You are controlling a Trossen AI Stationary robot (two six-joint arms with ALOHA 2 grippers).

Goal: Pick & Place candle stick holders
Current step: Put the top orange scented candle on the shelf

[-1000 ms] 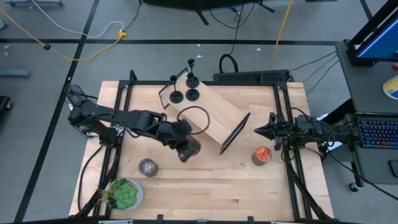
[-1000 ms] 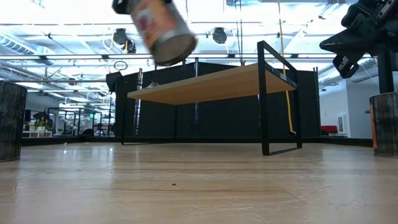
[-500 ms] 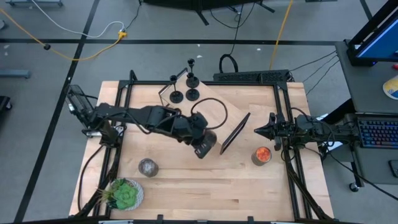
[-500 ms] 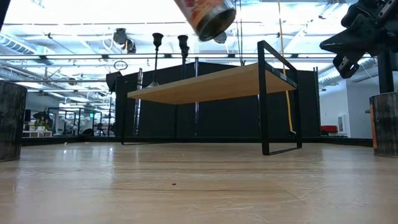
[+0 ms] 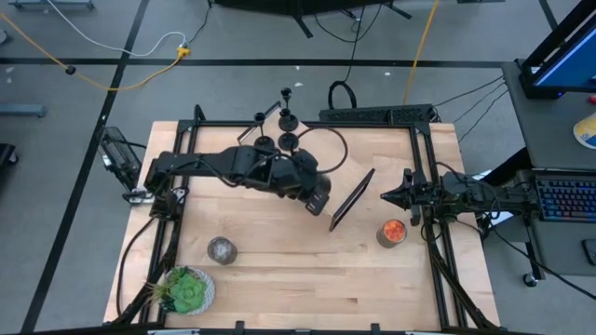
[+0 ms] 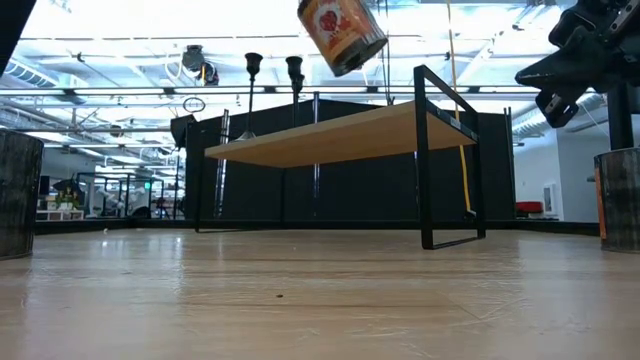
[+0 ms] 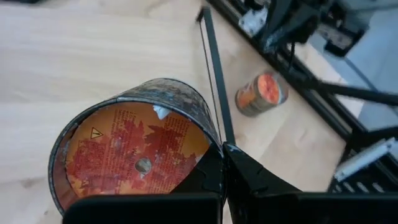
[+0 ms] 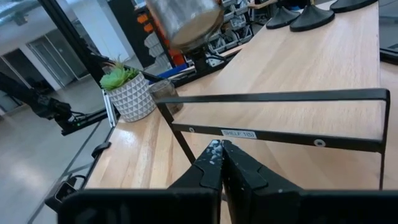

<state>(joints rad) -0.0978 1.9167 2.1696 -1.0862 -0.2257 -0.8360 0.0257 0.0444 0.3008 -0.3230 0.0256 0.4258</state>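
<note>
My left fingers (image 5: 320, 197) were pinched on the rim of a round tin candle with an orange leaf-print label (image 6: 341, 35), held aloft over the small wooden shelf with a black metal frame (image 6: 330, 135) near the middle of the light wooden tabletop (image 5: 307, 279); in my left wrist view the candle's labelled top (image 7: 134, 155) faced the camera, tilted, well above the board; the matte black candle stick holders (image 5: 277, 138), each a round flat base with a thin upright stem, stood upright in a close cluster at the far end of that shelf, just beyond my left arm, and untouched; in the low view their stems (image 6: 271, 85) rose above the shelf's top; my right fingers (image 5: 384, 196) were pressed together on nothing, hovering at the right side of the tabletop, near the shelf's black end frame (image 5: 352, 199); a second orange-topped candle tin (image 5: 392, 232) sat on the tabletop just beside my right arm; a grey round tin (image 5: 222, 249) and a leafy green plant in a white patterned pot (image 5: 186, 290) stood near the front left corner.
</note>
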